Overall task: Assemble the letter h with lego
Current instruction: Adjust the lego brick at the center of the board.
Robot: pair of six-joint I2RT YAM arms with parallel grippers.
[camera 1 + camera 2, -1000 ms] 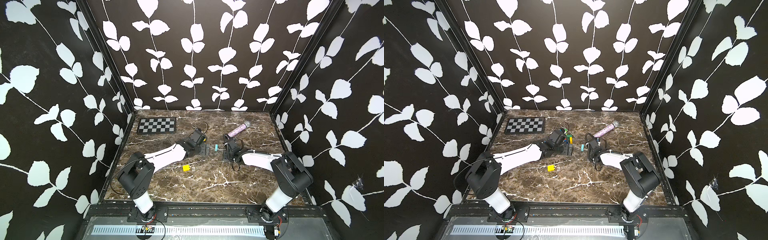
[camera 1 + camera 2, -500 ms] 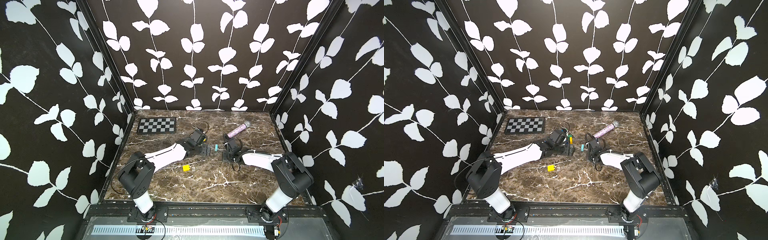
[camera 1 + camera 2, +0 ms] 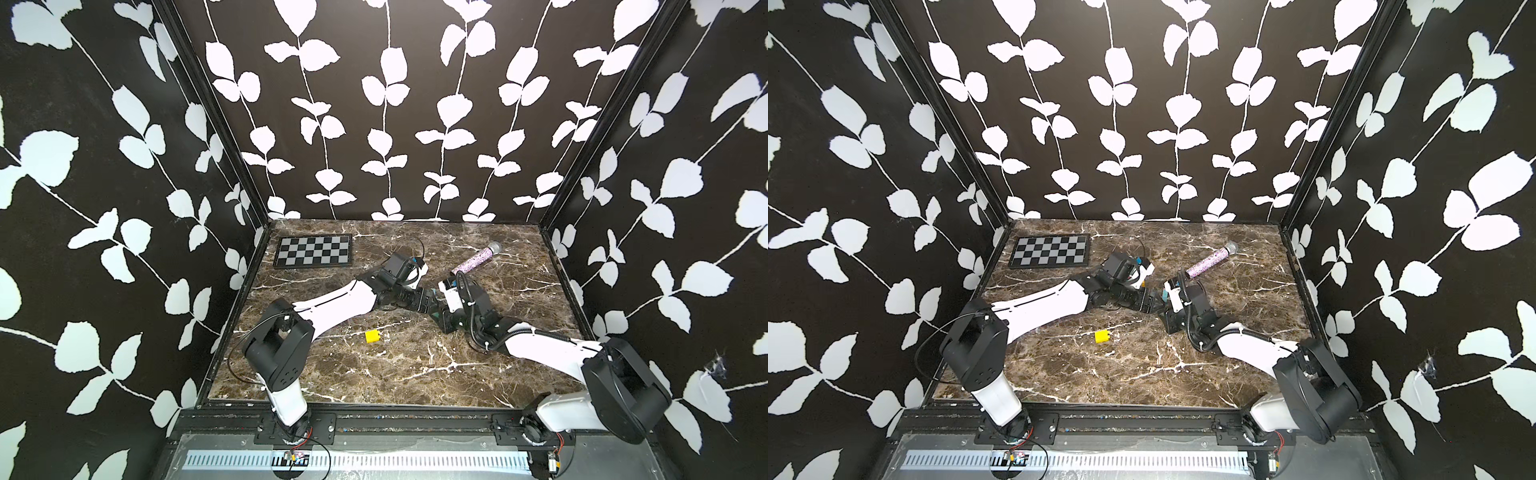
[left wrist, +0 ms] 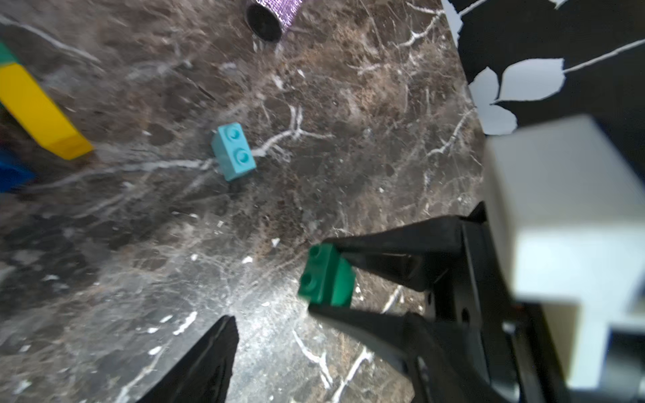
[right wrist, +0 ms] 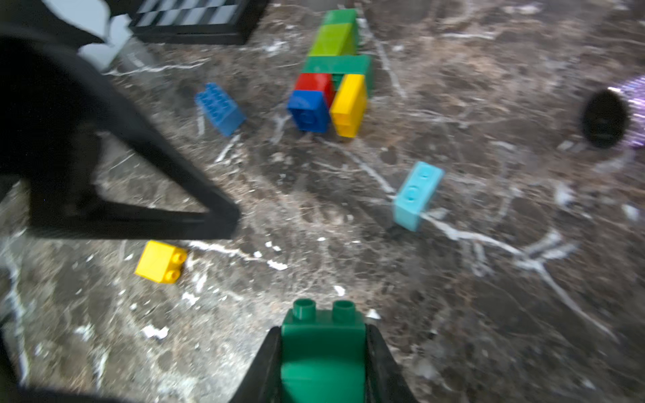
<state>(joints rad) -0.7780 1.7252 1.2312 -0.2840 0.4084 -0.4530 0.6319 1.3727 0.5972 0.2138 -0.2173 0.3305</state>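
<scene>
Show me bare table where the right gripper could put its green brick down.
Free: the wide front strip of table between the yellow brick and the near edge; also the patch between the microphone and the right wall. Crowded: the centre, around the right gripper, brick stack and light blue brick.

I am looking at a brown marble counter [image 3: 415, 365]. A checkered board [image 3: 312, 250] is lying flat in a far corner. A sparkly purple microphone [image 3: 476, 260] is lying well apart from it.
</scene>
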